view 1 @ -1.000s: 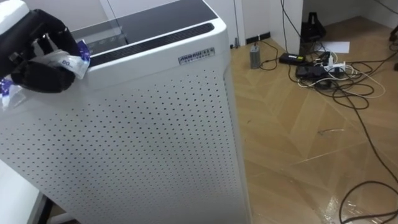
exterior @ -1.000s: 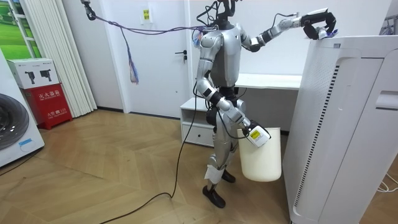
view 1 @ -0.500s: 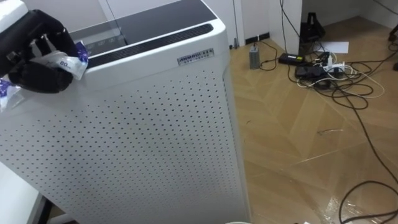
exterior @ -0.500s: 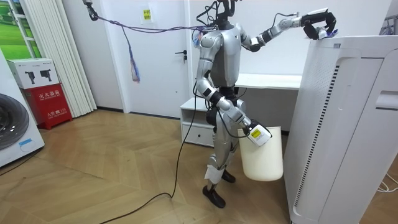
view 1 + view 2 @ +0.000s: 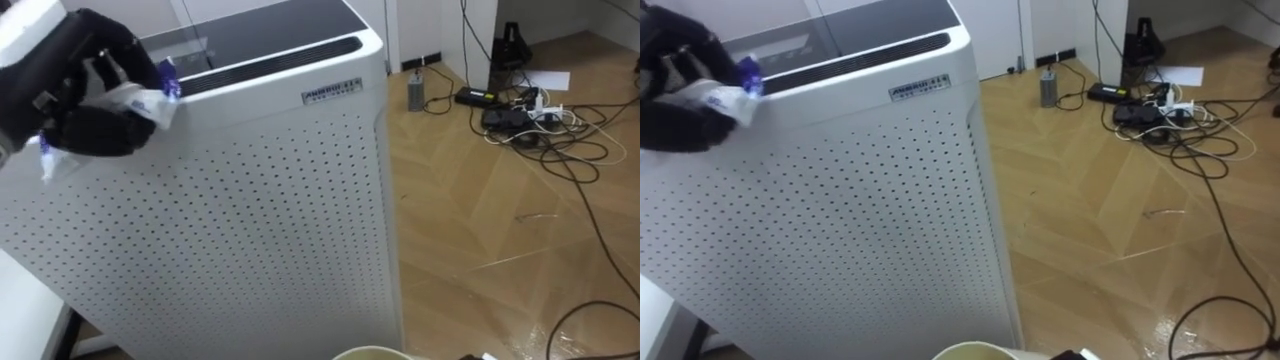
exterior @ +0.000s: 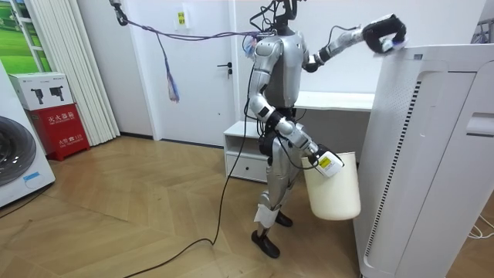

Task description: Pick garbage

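Observation:
My left hand (image 5: pixel 80 95) (image 5: pixel 675 100) (image 6: pixel 381 32), dark-gloved, is raised at the top edge of a tall white perforated air purifier (image 5: pixel 240 210) (image 6: pixel 424 154). Its fingers are curled round a crumpled white and blue wrapper (image 5: pixel 142 100) (image 5: pixel 728 96). My right hand (image 6: pixel 315 157) hangs low in front of me and grips the rim of a white bin (image 6: pixel 333 189). The bin's rim (image 5: pixel 372 352) (image 5: pixel 965 351) peeks in at the bottom of the eye views. I stand on the wooden floor right beside the purifier.
Tangled cables and a power strip (image 5: pixel 525 115) lie on the wooden floor beyond the purifier, near a small grey can (image 5: pixel 416 92). A white desk (image 6: pixel 340 100) stands behind me. A washing machine (image 6: pixel 15 162) and a red box (image 6: pixel 60 130) are at the room view's left.
My left hand has drawn back a little from the purifier's top with the wrapper. My right hand has lifted the bin up and toward the purifier, so its rim now enters the eye views.

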Controlling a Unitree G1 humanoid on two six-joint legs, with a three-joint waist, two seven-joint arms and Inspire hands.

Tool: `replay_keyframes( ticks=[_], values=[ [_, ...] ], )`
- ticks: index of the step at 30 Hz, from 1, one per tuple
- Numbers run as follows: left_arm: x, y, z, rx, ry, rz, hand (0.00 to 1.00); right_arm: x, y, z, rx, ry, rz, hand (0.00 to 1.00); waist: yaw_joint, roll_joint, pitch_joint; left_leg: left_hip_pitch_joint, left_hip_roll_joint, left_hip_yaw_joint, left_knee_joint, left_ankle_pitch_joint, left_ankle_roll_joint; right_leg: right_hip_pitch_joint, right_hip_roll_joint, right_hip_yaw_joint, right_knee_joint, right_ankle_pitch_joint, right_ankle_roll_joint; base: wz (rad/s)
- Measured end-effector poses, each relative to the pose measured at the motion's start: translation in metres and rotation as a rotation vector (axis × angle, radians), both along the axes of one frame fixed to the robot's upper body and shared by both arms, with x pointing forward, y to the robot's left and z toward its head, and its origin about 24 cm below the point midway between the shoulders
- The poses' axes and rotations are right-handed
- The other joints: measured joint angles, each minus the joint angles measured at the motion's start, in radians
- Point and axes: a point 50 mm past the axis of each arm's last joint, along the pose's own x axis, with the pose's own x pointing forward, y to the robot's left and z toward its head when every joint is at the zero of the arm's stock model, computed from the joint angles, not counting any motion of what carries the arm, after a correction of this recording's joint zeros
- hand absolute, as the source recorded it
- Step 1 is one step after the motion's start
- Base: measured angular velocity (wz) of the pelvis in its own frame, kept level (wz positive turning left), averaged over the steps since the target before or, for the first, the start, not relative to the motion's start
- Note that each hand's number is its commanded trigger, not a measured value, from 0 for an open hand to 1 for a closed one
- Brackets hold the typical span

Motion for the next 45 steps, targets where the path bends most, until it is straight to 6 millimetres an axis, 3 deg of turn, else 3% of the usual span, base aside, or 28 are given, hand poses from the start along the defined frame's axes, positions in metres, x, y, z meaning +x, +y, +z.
replay_keyframes(
  ticks=[3,6,17,33,40,45],
  values=[
    [-0.005,-0.023,-0.036,-0.068,0.168,-0.149,1.0,0.0,0.003,-0.001,0.012,0.0,0.005,1.0,-0.002,-0.015,-0.0013,-0.016,0.001,0.0,0.003,0.0,0.0,-0.014,-0.001,-0.005,0.002,0.0,0.0,0.0],
    [-0.014,-0.036,-0.05,-0.11,0.259,-0.255,1.0,-0.001,0.004,-0.001,0.019,0.002,0.007,1.0,-0.004,-0.037,-0.0003,-0.034,0.003,0.0,0.008,0.0,0.0,-0.03,0.002,-0.004,0.001,0.002,-0.003,0.0],
    [-0.033,-0.056,-0.029,-0.226,0.191,-0.496,1.0,0.0,0.011,-0.001,0.052,-0.006,0.037,1.0,-0.003,-0.035,-0.0019,-0.017,0.003,-0.001,0.001,0.0,0.0,-0.016,0.002,-0.001,0.001,0.002,-0.003,0.0],
    [-0.037,-0.061,-0.034,-0.235,0.239,-0.571,1.0,-0.001,0.014,-0.001,0.076,0.007,0.069,1.0,-0.001,-0.03,-0.0021,-0.018,0.003,0.008,0.002,0.0,0.0,-0.019,0.002,0.003,0.001,0.002,-0.003,-0.01],
    [-0.042,-0.065,-0.062,-0.269,0.369,-0.573,1.0,-0.003,0.022,-0.004,0.08,0.016,0.095,1.0,-0.005,-0.026,0.0015,-0.02,0.004,0.008,0.002,0.0,0.0,-0.024,0.002,0.004,0.006,0.002,-0.003,0.0],
    [-0.034,-0.067,-0.113,-0.341,0.537,-0.484,1.0,0.007,0.027,-0.005,0.061,-0.008,0.114,1.0,-0.015,-0.032,0.0101,-0.087,0.0,0.011,0.024,0.006,0.008,-0.099,-0.008,0.003,0.048,0.002,-0.005,0.0]
  ],
)
